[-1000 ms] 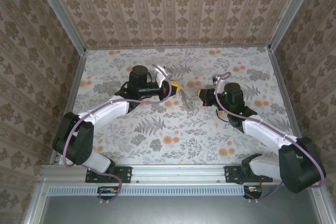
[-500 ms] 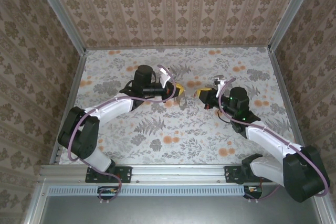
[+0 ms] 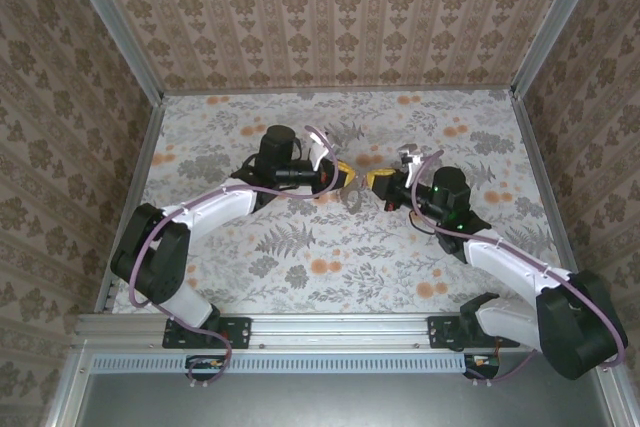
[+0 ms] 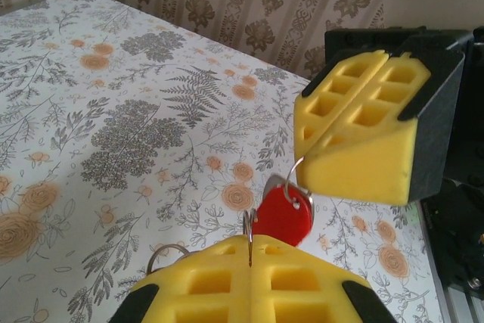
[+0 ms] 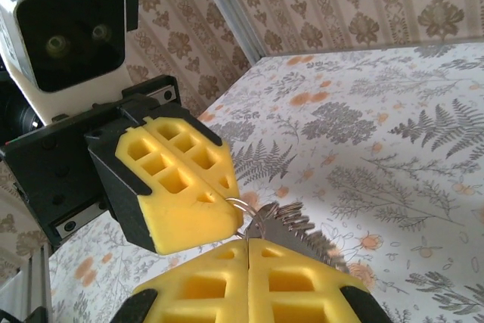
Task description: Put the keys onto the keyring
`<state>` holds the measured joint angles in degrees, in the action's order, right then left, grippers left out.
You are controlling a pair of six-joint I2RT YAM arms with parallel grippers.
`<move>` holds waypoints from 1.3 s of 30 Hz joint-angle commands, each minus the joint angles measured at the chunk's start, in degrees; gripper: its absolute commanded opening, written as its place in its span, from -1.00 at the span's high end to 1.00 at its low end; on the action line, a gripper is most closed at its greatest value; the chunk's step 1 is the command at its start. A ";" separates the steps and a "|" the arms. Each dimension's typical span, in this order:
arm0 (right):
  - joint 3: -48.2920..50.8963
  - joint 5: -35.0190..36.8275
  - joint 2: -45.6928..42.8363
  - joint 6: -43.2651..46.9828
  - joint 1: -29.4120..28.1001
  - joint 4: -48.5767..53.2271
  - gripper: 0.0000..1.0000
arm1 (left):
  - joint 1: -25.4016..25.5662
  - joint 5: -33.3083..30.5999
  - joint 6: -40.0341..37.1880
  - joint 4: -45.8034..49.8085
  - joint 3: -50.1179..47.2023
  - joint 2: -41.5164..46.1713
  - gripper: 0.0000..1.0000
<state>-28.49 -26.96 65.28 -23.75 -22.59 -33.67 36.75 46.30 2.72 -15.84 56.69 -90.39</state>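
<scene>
The red key is seen hanging between the two claws, near the middle of the table and a little toward its far side. It appears to be held clear of the cloth. Its head is a flat piece of bright red plastic with a small hole near the top, and its blade is hidden behind the left gripper's yellow pads.

A thin silver wire loop is threaded through that hole. The loop's upper arc is pinched at the tip of the right gripper, whose two yellow foam pads are pressed flat together.

The keyring is seen edge-on from the left wrist, as a thin dull line of metal just left of the red head. It is clamped in the seam of the left gripper, whose pads are likewise closed with no gap between them. Whether the keyring already passes through the wire loop cannot be told.

From the right wrist, fine silver wire is seen between the tip of the left gripper and the closed pads of the right gripper. A grey toothed shape lies just right of it, and that is metal, not the fern print.

In the top view the left gripper and right gripper are pointed at each other, tips nearly touching. The table is covered with a floral cloth and boxed in by patterned walls on the left, far and right sides.
</scene>
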 commanded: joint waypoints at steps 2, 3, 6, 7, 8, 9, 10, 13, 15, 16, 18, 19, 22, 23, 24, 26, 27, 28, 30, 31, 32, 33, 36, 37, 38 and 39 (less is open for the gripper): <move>-2.45 -0.47 0.71 0.83 -1.36 -2.18 1.00 | 0.77 1.95 0.41 -1.63 2.24 -1.11 1.00; -2.52 -0.23 0.81 0.90 -1.61 -2.25 1.00 | 0.86 1.95 0.36 -1.62 2.29 -1.15 1.00; -2.81 -0.14 0.99 0.97 -2.15 -2.28 1.00 | 1.08 1.95 0.41 -1.42 2.20 -1.10 1.00; -2.84 0.06 0.99 1.03 -2.28 -2.25 1.00 | 1.13 2.02 0.52 -1.46 2.20 -1.10 1.00; -2.88 0.15 0.99 1.04 -2.37 -2.21 1.00 | 1.21 2.04 0.44 -1.45 2.21 -1.06 1.00; -2.89 0.24 0.99 1.14 -2.39 -2.23 1.00 | 1.29 2.12 0.44 -1.42 2.29 -1.02 1.00; -2.89 0.40 0.86 1.25 -2.46 -2.19 1.00 | 1.38 2.24 0.36 -1.35 2.34 -1.02 1.00; -2.97 0.84 0.56 1.45 -2.46 -1.90 1.00 | 1.53 2.30 0.36 -1.31 2.38 -1.13 1.00; -3.21 1.08 0.76 1.67 -2.50 -1.46 1.00 | 1.64 2.40 0.40 -1.25 2.44 -1.19 1.00; -3.32 1.20 0.95 1.75 -2.51 -1.31 1.00 | 1.66 2.39 0.37 -1.23 2.46 -1.13 1.00; -3.33 1.32 1.40 1.97 -2.48 -1.27 1.00 | 1.74 2.39 0.33 -1.29 2.53 -1.06 1.00; -3.28 1.42 1.64 2.12 -2.46 -1.13 1.00 | 1.74 2.39 0.32 -1.31 2.55 -0.94 1.00; -3.07 2.44 2.13 2.93 -2.46 -0.75 1.00 | 1.83 2.62 0.35 -1.32 2.61 -0.71 1.00; -3.07 2.73 2.21 3.13 -2.38 -0.46 1.00 | 1.83 2.69 0.26 -1.35 2.64 -0.62 1.00; -3.06 2.93 2.39 3.39 -2.38 -0.20 1.00 | 1.83 2.72 0.20 -1.25 2.64 -0.50 1.00; -2.97 3.42 2.56 3.70 -2.11 0.25 1.00 | 1.87 2.65 0.12 -1.27 2.49 -0.25 1.00; -2.97 3.64 2.64 3.98 -2.00 0.42 1.00 | 1.92 2.60 0.05 -1.16 2.46 -0.02 1.00; -3.00 3.76 2.62 4.07 -1.77 0.73 1.00 | 1.87 2.54 0.02 -1.07 2.31 0.19 1.00; -2.93 3.89 2.77 4.24 -1.50 1.14 1.00 | 1.92 2.22 -0.29 -0.91 2.16 0.56 1.00; -2.87 3.97 2.84 4.30 -1.35 1.23 1.00 | 1.92 2.06 -0.37 -0.91 2.04 0.86 1.00; -2.65 4.06 2.84 4.24 -1.12 1.32 1.00 | 1.86 2.04 -0.43 -0.83 2.11 0.99 1.00; -2.56 4.05 2.86 4.25 -0.92 1.41 1.00 | 1.89 2.12 -0.55 -0.67 2.09 1.18 1.00; -2.11 4.09 2.74 4.07 -0.05 1.65 1.00 | 1.85 2.22 -0.86 -0.35 2.01 1.70 1.00; -2.00 4.06 2.67 4.06 0.19 1.85 1.00 | 1.89 2.22 -0.89 -0.26 1.93 1.81 1.00; -1.92 4.09 2.62 4.06 0.41 1.85 1.00 | 1.91 2.23 -0.93 -0.23 1.94 1.85 1.00; -1.83 3.96 2.57 3.92 0.59 1.85 1.00 | 1.91 2.30 -0.94 -0.24 1.89 1.93 1.00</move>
<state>-29.95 -24.40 67.68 -20.71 -22.79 -32.49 37.91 46.02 2.74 -15.38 57.43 -91.11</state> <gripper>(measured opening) 0.066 0.053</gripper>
